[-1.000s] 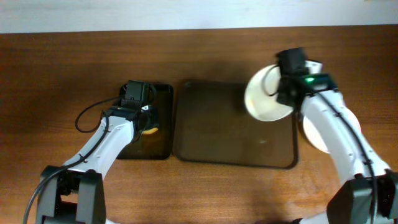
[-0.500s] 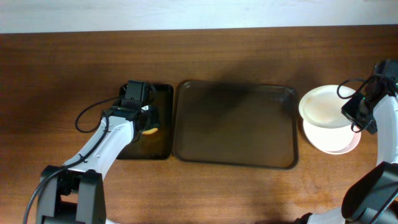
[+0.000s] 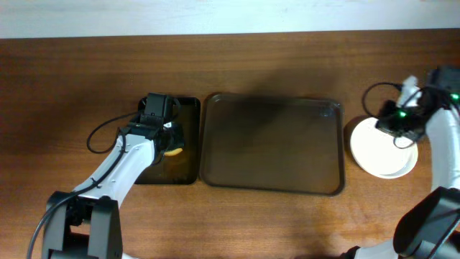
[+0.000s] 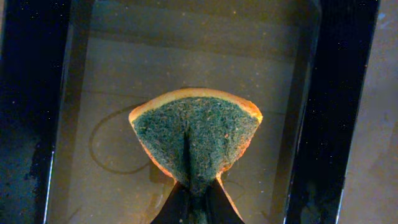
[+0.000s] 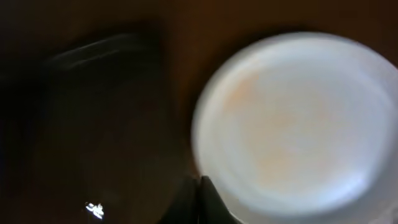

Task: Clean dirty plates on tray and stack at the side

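The large brown tray (image 3: 273,144) lies bare in the middle of the table, with no plate on it. White plates (image 3: 377,151) lie stacked to its right; their number does not show. My right gripper (image 3: 397,128) is at the stack's upper right rim. In the blurred right wrist view its fingers (image 5: 200,186) are pressed together at the rim of the top plate (image 5: 292,124), which looks wiped, with a faint orange tint. My left gripper (image 3: 171,137) is shut on a green and orange sponge (image 4: 196,137).
The left gripper (image 4: 196,202) holds the sponge over a small narrow black tray (image 3: 188,108), left of the brown tray; its bottom (image 4: 124,93) looks wet. Bare wooden table (image 3: 72,86) surrounds the trays. The right arm's cable loops above the plates.
The right arm carried a plate from above the brown tray's right end over to the stack at the side and lowered it onto it. The left arm has not moved.
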### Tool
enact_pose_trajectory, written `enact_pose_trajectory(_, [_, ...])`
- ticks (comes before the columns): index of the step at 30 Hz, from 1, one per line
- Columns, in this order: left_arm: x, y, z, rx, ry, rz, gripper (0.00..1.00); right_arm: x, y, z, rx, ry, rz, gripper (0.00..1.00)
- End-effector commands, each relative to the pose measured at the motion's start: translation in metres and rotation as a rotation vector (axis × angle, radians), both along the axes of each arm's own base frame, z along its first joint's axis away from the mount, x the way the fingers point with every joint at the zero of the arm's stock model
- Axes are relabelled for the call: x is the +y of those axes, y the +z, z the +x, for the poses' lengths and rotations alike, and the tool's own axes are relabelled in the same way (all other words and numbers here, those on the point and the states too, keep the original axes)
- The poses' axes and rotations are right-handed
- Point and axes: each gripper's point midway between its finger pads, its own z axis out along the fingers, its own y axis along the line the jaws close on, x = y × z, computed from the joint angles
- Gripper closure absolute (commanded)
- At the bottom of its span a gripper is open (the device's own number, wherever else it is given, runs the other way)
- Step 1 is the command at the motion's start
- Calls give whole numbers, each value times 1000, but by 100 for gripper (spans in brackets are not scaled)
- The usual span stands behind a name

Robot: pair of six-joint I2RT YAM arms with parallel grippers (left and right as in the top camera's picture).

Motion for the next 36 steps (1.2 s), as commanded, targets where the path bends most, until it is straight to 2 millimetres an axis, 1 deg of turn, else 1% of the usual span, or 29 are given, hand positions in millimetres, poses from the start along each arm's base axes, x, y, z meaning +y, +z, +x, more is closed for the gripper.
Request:
enact_pose_trajectory(1, [6,-2,0,4,2,20,100,28,1,23,-63,231,-123,96])
enact_pose_trajectory(3, [6,-2,0,4,2,20,100,32,-8,30,-30,246,-221,96])
enact_pose_trajectory(4, [6,-2,0,4,2,20,100,37,-15,33,-15,255,-223,96])
enact_pose_trajectory(5, [6,-2,0,4,2,20,100,42,-27,34,11,271,-213,96])
enact_pose_trajectory(6, [6,-2,0,3,3,20,100,43,-39,34,42,252,-196,96])
enact_pose_trajectory(8, [6,-2,0,4,3,20,100,33,-63,34,112,144,-197,96])
enact_pose_trajectory(10, [6,-2,0,4,2,20,100,32,-74,39,117,135,-193,96])
enact_pose_trajectory(12, [6,-2,0,4,2,20,100,31,-82,39,133,135,-194,96])
enact_pose_trajectory(14, [6,-2,0,4,2,20,100,28,-94,37,166,132,-207,96])
enact_pose_trajectory(19, [6,-2,0,4,2,20,100,30,-121,28,242,137,-185,96])
enact_pose_trajectory(21, [6,-2,0,3,2,20,100,38,-126,28,244,150,-138,96])
enact_pose_trajectory(23, [6,-2,0,4,2,20,100,51,-126,29,232,166,-67,96])
enact_pose_trajectory(25, [6,-3,-1,7,2,20,100,57,-125,30,224,175,-36,96])
enact_pose_trajectory(27, [6,-3,-1,9,2,21,100,61,-125,31,222,186,-35,96])
enact_pose_trajectory(32, [6,-3,-2,11,3,21,100,80,-125,33,217,232,-37,96])
enact_pose_trajectory(36, [6,-3,-2,11,3,21,100,88,-125,33,217,248,-39,96])
